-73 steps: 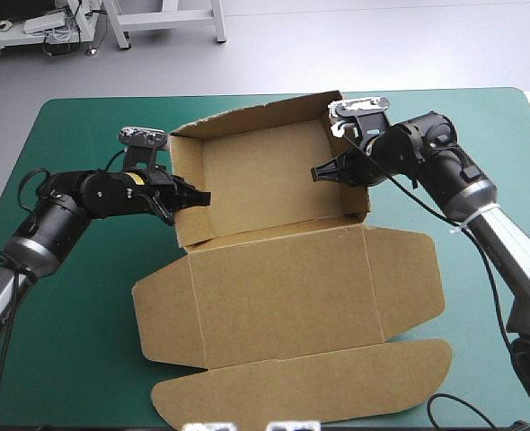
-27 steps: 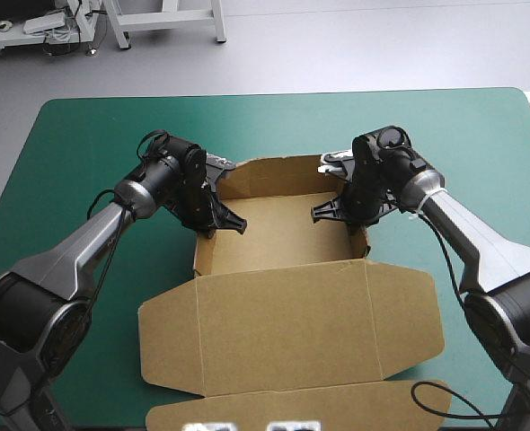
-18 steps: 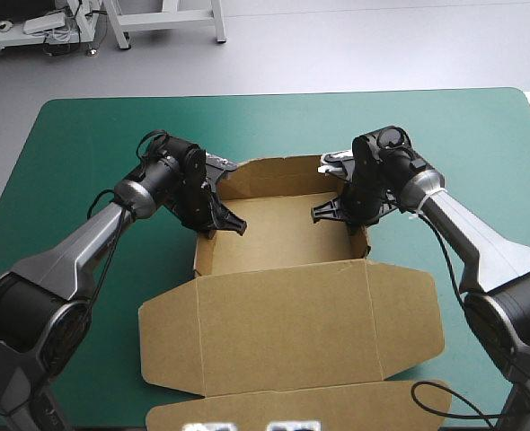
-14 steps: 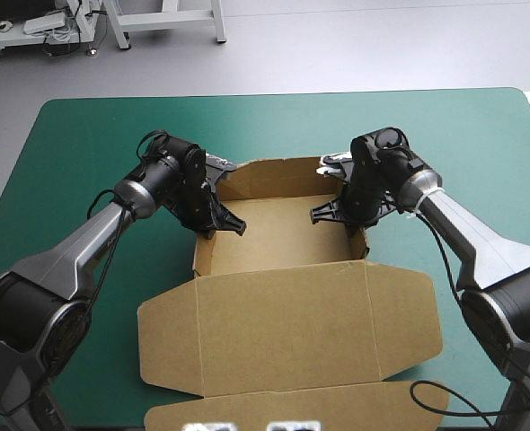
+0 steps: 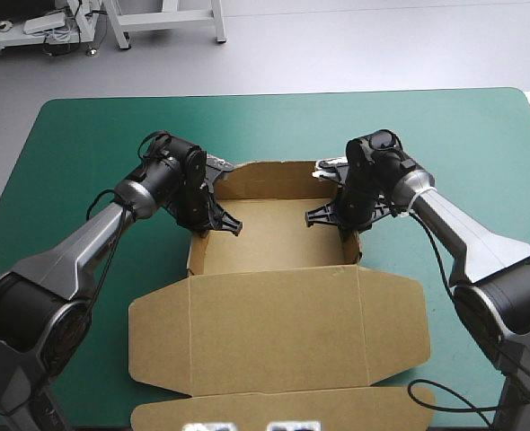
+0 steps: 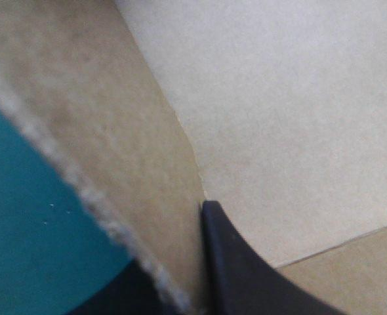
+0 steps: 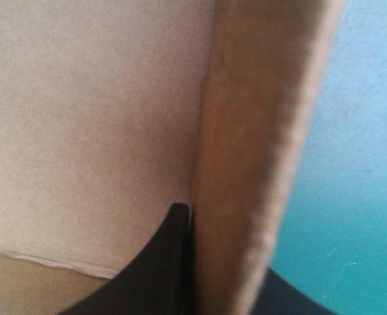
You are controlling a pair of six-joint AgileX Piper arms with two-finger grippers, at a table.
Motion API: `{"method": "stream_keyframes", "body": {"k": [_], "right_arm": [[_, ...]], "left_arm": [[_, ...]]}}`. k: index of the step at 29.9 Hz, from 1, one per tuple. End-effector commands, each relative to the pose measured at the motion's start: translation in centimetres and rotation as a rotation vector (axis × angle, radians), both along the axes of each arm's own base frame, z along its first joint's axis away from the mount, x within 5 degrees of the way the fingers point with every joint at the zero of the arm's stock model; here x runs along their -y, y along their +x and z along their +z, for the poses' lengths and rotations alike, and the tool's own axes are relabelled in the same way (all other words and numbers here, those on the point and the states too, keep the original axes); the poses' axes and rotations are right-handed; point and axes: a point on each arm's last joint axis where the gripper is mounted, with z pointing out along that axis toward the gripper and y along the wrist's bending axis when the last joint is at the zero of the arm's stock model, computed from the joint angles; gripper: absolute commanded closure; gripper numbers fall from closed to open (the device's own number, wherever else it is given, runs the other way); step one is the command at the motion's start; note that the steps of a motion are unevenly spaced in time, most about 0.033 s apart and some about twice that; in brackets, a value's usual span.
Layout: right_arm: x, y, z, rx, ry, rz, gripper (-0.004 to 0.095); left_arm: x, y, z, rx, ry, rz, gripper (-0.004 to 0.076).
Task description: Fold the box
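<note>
Box of brown cut cardboard [image 5: 274, 296] sat mid-table on teal-green cover [image 5: 85, 144], tray walls up, lid flat on the near side. We saw left gripper [image 5: 213, 224] pinching its left wall and right gripper [image 5: 337, 220] pinching its right wall. We judged both walls needed seating evenly, without twisting.
</note>
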Motion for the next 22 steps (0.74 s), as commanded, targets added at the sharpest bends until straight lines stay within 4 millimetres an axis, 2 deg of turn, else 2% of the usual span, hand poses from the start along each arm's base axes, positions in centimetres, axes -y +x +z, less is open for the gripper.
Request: {"method": "stream_keyframes", "body": {"k": [1,3,5,8,11,17,22], "right_arm": [[-0.9,-1.1,3.1,0.048,0.101,0.052,0.0688],[-0.9,-1.2,3.3,0.053,0.107,0.074,0.0498],[-1.0,-1.2,3.3,0.051,0.111,0.076,0.0269],[-1.0,-1.2,3.3,0.051,0.112,0.076,0.0038],[-1.0,-1.3,3.5,0.054,0.117,0.076,0.0013],[-0.3,-1.8,5.4,0.121,0.1,0.078,0.0025],[0.5,-2.7,8.6,0.225,0.099,0.087,0.0026]], "left_arm": [[0.7,-1.5,2.7,0.015,-0.076,-0.039,0.0633],[0.6,-1.6,3.0,0.022,-0.08,-0.04,0.054],[0.5,-1.8,3.5,0.036,-0.083,-0.059,0.041],[0.3,-2.3,4.4,0.061,-0.09,-0.076,0.0209],[-0.1,-2.6,5.3,0.091,-0.085,-0.074,0.0118],[-1.0,-3.2,6.8,0.155,-0.058,-0.077,0.0115],[-1.9,-4.0,8.5,0.22,-0.039,-0.077,0.0115]]}}
